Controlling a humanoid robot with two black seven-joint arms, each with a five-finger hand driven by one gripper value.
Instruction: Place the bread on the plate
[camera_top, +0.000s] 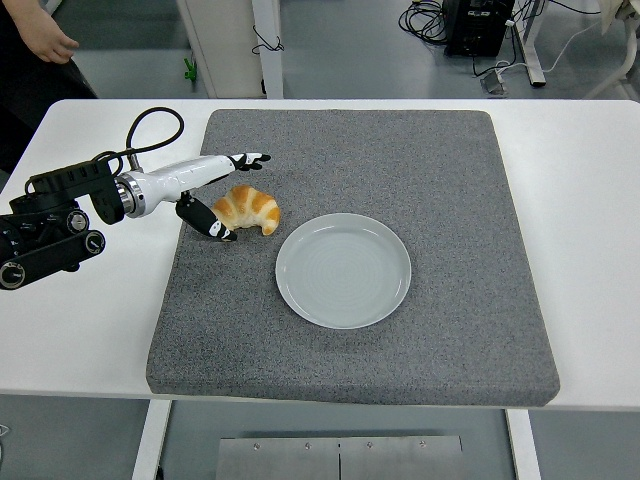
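Bread (249, 209) on grey mat (440, 170), just left of empty white plate (344, 270), left hand (212, 195) spread around its left end, thumb apparently touching, not yet gripped, person's hand (48, 38) beyond table's (590, 190) far-left corner.

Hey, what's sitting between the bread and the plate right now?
Nothing: the head view shows only bare grey mat between the bread and the plate. They lie close together, not touching.
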